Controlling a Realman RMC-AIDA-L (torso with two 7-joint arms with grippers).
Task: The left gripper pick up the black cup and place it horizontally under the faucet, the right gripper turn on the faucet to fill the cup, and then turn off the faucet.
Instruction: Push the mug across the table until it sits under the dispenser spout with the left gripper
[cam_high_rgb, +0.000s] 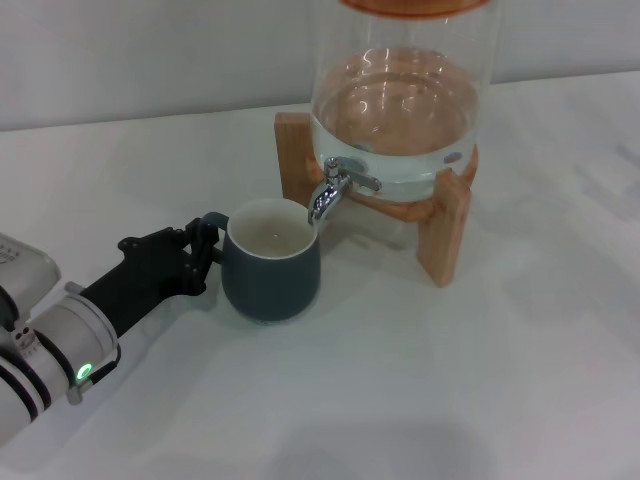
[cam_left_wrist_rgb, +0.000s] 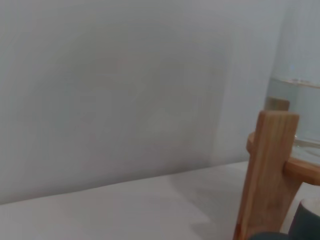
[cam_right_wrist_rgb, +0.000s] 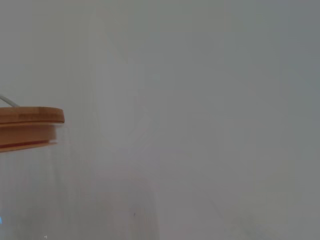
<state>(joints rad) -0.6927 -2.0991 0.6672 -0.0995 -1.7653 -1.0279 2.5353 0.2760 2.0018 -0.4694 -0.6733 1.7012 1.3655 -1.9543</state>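
Nearest, the left pincer (cam_high_rgb: 203, 250) is clenched on the handle of the black cup (cam_high_rgb: 271, 262), which stands upright on the white tabletop (cam_high_rgb: 400, 380) just left of the faucet (cam_high_rgb: 333, 187) of the glass jar (cam_high_rgb: 400, 90).

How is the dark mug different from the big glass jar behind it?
The black cup is opaque, dark and squat; the glass jar is clear and far larger. The cup sits on the table, the jar on a wooden stand. The jar holds much water; both stand upright.
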